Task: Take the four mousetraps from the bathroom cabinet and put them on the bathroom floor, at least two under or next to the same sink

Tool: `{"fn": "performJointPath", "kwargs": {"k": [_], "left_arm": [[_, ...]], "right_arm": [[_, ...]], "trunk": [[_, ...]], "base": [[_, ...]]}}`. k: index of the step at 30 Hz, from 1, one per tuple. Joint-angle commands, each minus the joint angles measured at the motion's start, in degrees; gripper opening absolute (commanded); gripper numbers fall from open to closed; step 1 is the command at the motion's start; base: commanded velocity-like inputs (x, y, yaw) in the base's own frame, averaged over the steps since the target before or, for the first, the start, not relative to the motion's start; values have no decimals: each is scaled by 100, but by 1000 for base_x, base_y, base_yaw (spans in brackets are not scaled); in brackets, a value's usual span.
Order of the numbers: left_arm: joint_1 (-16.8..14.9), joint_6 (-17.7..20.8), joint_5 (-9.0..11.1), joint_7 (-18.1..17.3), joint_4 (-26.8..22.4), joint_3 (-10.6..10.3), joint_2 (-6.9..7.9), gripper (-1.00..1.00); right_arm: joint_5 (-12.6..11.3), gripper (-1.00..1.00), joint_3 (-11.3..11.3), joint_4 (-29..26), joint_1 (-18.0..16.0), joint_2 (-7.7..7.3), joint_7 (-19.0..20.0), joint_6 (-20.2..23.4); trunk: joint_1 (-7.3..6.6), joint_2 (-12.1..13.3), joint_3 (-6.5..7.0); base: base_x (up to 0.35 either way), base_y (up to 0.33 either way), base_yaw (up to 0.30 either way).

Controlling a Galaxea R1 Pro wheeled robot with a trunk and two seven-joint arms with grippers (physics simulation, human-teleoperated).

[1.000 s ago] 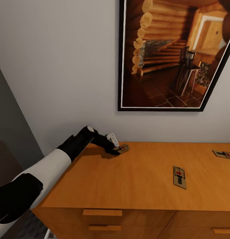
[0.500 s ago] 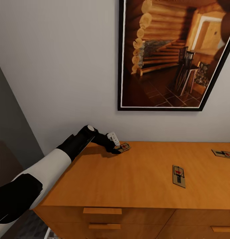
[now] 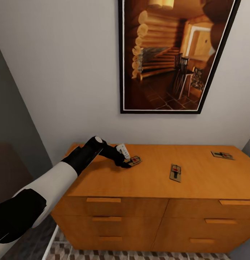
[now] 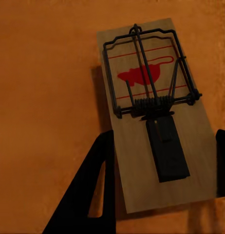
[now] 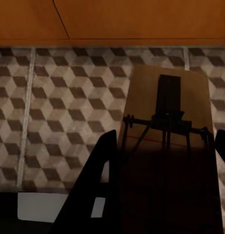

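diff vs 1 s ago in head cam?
The whole robot moved back, left arm and its mousetrap included, so the cabinet now shows its drawers and floor. The left hand still holds the same mousetrap; the other two traps lie as before.

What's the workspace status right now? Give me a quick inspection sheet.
Surface: cabinet, orange-brown top, drawers look shut.
Job's things: two mousetraps lie flat on the cabinet top: middle mousetrap, far-right mousetrap; left mousetrap held in the left gripper. A fourth mousetrap sits between the right gripper's fingers, above the bathroom floor.
Clutter: nothing seen.
Grippers: left gripper holds the left mousetrap, fingers at both long edges, board lifted off the cabinet. Right gripper shut on the fourth mousetrap.
Cables: nothing seen.
Surroundings: framed picture on the grey wall above the cabinet; cube-pattern tiles below.
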Motion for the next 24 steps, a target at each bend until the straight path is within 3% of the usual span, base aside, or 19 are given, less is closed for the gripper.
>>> {"fn": "performJointPath", "kwargs": {"k": [1, 24], "left_arm": [[-4, 40, -31, -23, -6, 6, 0, -100], [-4, 38, -30, -16, 102, 6, 16, -100]], "right_arm": [[50, -100, -50, 4, -3, -2, 15, -16], [51, -100, -57, 5, -5, -3, 7, -16]], "trunk": [[-3, -3, -6], [-3, -3, -6]], "base": [[-300, -135, 0], [-331, -71, 0]]}}
